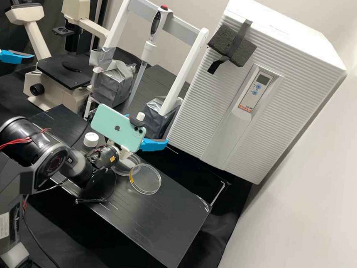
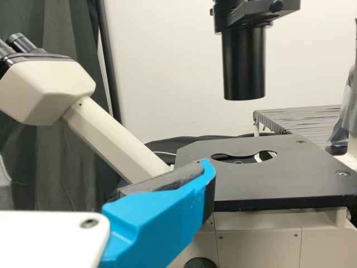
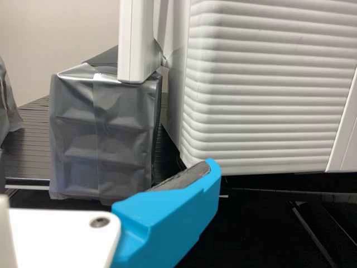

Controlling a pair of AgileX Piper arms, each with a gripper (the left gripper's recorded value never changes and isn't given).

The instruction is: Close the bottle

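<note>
Listing by bulk: white ribbed cabinet [image 1: 249, 86]; microscope [image 1: 46, 76]; your right gripper [image 1: 156, 143], pad bare, jaws parted on nothing, facing that cabinet; your left gripper [image 1: 11, 52], likewise parted and empty, beside the microscope; petri dish [image 1: 145, 184]; small white bottle [image 1: 90, 139], as I take it, standing on the bench behind the right wrist, well apart from both jaws. Step, by judgement: approach, not begun. Next, you need the cap located and a jaw turned toward the bottle.

Petri dish [image 1: 145, 184] on the plate [image 1: 158, 220], before the pipette stand [image 1: 118, 20]; microscope [image 1: 51, 87] behind left
</note>
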